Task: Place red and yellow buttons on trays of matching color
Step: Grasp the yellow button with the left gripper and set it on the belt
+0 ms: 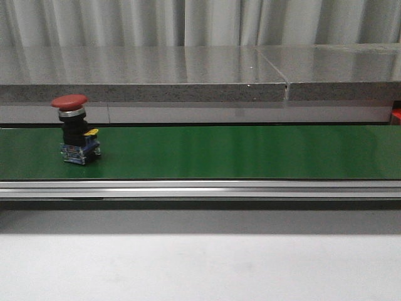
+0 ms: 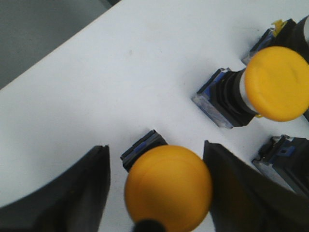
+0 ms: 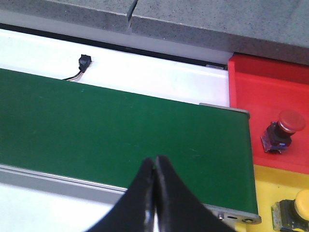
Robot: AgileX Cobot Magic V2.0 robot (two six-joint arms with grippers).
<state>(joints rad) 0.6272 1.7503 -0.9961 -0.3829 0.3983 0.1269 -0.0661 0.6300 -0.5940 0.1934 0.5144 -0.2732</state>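
pale pleated curtain (image 1: 200, 22) behind a grey stone ledge (image 1: 144, 75) (glossy, reflecting light).

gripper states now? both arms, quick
Left gripper: open, fingers either side of a yellow mushroom-cap push button, not gripping.
Right gripper: closed, holding nothing, above the green conveyor belt.

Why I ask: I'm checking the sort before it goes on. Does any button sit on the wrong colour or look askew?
Nothing stands out. The red button stands upright on the green belt, another red button sits on the red tray, and a yellow button on the yellow tray.
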